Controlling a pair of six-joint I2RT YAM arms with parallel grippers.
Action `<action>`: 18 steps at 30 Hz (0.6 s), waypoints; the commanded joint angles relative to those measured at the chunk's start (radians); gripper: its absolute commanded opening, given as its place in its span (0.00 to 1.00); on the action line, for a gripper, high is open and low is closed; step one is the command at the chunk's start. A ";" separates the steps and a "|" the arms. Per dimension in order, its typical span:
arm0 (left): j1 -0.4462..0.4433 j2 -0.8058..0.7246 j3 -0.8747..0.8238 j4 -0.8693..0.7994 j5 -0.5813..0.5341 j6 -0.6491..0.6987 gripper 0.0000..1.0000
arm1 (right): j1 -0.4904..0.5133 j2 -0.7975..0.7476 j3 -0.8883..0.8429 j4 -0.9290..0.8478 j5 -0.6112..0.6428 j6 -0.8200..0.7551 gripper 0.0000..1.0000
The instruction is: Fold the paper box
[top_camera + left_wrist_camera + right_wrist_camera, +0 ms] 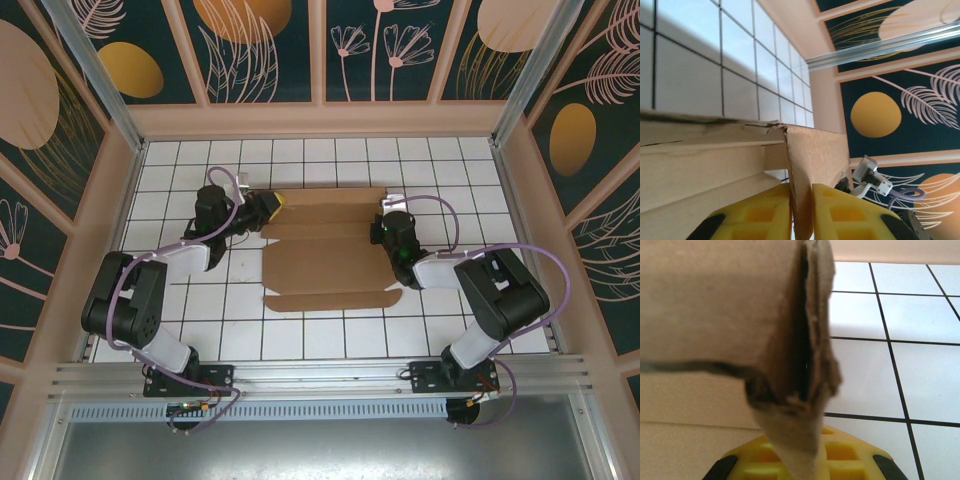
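You've got the paper box lying mid tiled table, mostly flat, btwn the two arms. L gripper sits at its far-left corner. In the L wrist view its yellow fingers press either side of an upright flap, so it's clamped on cardboard. R gripper is at the far-right corner, closed on a doubled-over edge w/ a yellow pad just behind it.

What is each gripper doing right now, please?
Left gripper: closed, pinching a raised flap of the paper box.
Right gripper: closed on the paper box's folded edge.
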 commanded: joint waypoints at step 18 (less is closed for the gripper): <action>-0.002 -0.066 0.000 -0.124 -0.092 0.073 0.33 | -0.001 -0.022 0.017 -0.027 0.044 0.037 0.04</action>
